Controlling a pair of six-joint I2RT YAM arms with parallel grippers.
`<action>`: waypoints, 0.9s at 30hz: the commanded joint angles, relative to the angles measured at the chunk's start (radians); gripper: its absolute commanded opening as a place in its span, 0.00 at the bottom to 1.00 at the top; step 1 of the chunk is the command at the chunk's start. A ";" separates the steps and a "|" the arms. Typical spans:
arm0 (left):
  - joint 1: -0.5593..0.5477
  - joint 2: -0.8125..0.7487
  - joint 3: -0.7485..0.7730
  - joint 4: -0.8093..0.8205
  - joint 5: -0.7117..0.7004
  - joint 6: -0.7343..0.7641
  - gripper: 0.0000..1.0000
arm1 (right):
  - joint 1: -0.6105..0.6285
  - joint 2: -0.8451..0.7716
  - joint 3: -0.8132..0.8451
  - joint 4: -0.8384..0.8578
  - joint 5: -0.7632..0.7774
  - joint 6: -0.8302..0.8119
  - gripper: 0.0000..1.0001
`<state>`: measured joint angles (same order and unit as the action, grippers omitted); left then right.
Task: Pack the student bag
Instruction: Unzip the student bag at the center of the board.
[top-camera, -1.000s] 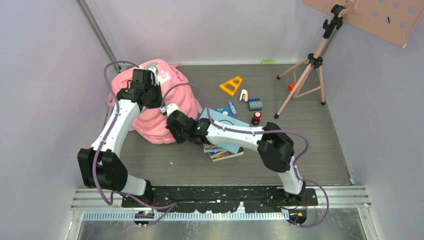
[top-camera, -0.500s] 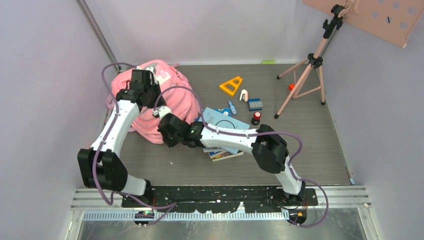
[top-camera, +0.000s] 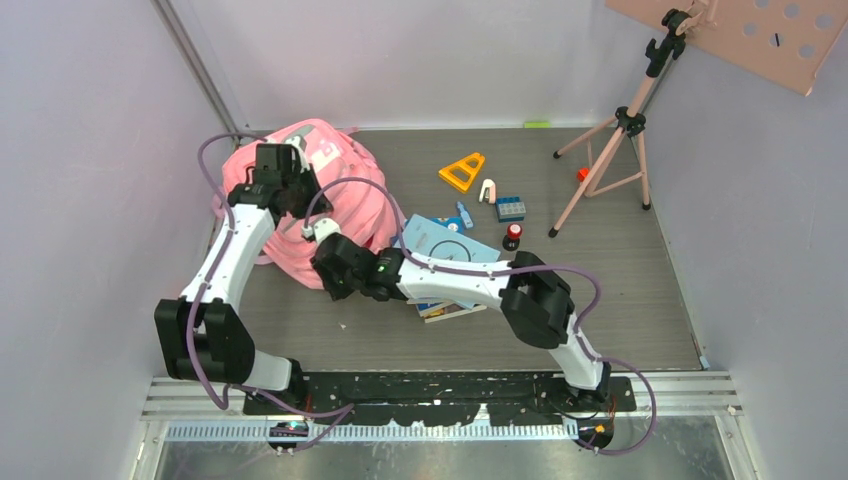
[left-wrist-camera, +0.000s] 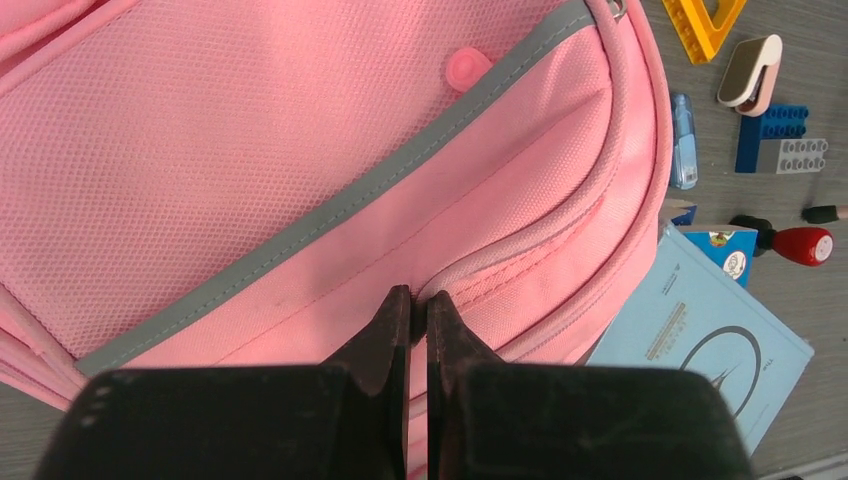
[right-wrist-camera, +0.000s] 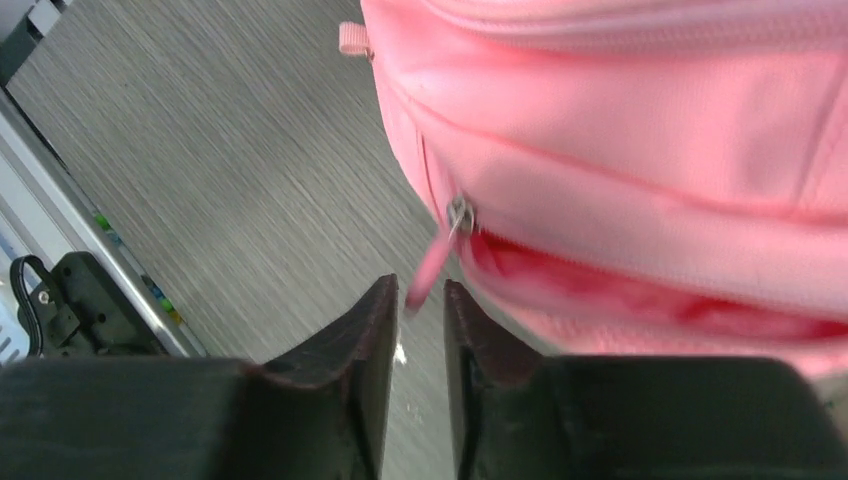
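Student bag (top-camera: 360, 215): pink, lying at the far left of the grey table (top-camera: 600, 280), just left of a light blue book (left-wrist-camera: 700, 335). Left gripper (left-wrist-camera: 419, 297): jaws closed, tips pressed against a zip seam on the bag's front; whether fabric is pinched cannot be told. Right gripper (right-wrist-camera: 417, 290): jaws slightly apart at the bag's lower edge, the pink zip pull (right-wrist-camera: 432, 262) hanging loose at the gap. Nearby: yellow triangle (top-camera: 461, 171), blue block (top-camera: 510, 208).

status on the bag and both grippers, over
Left gripper shut, pinching student bag fabric. Right gripper jaws slightly apart, zip pull loose at tips, zip part open. Blue book beside bag, not blocking.
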<state>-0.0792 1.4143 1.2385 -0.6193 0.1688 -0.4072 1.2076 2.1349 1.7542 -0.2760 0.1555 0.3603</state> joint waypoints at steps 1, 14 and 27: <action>0.012 -0.035 0.023 0.111 0.103 0.049 0.00 | 0.023 -0.193 -0.041 -0.059 0.125 -0.012 0.39; -0.226 -0.066 -0.019 -0.041 -0.255 0.341 0.54 | -0.225 -0.497 -0.270 -0.190 0.216 0.062 0.78; -0.419 -0.087 -0.153 -0.063 -0.463 0.396 0.87 | -0.330 -0.671 -0.461 -0.136 0.183 0.107 0.85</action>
<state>-0.4644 1.3052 1.0870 -0.6697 -0.2108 -0.0391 0.8829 1.5341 1.3132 -0.4637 0.3531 0.4313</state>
